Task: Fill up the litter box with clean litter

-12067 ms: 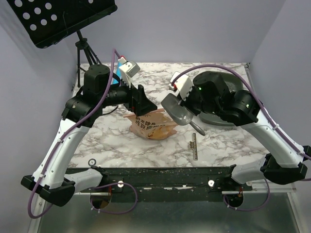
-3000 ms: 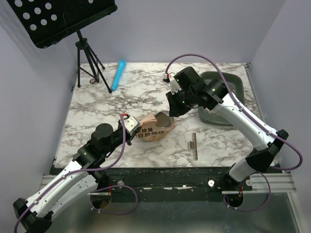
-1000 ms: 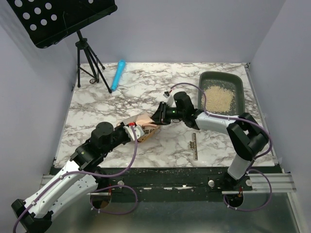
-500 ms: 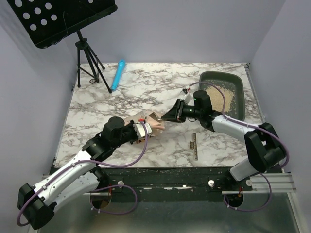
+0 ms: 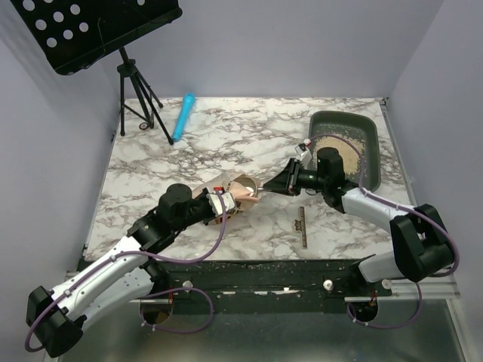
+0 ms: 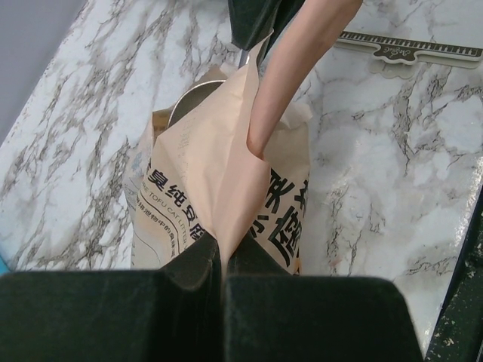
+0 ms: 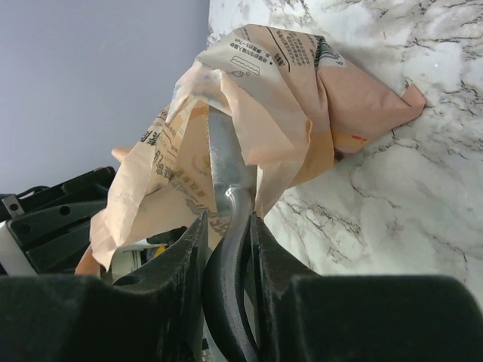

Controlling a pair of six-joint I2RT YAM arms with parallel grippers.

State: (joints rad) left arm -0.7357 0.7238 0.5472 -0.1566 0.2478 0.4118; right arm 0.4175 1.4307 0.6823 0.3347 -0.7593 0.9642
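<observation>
The orange-pink printed bag (image 5: pixel 240 197) (image 6: pixel 219 181) (image 7: pixel 256 98) stands on the marble table. My left gripper (image 5: pixel 223 204) (image 6: pixel 223 253) is shut on a fold of its top edge. My right gripper (image 5: pixel 290 181) (image 7: pixel 226 226) is shut on the dark handle of the silver scoop (image 7: pixel 223 154), whose bowl (image 5: pixel 249 186) (image 6: pixel 192 98) is inside the bag's mouth. The dark grey-green litter box (image 5: pixel 343 115) lies at the far right. It holds a pale beige pile of clean litter (image 5: pixel 351 151), partly covered by my right arm.
A ruler (image 5: pixel 302 228) (image 6: pixel 411 51) lies on the table near the front, right of the bag. A blue tube (image 5: pixel 183 117) and a black tripod (image 5: pixel 139 105) with a perforated stand stand at the back left. Grains lie scattered along the table's front edge.
My right gripper has drawn back to the right with the scoop, its arm swinging right. My left gripper has shifted right with the bag, which now stands more upright.
</observation>
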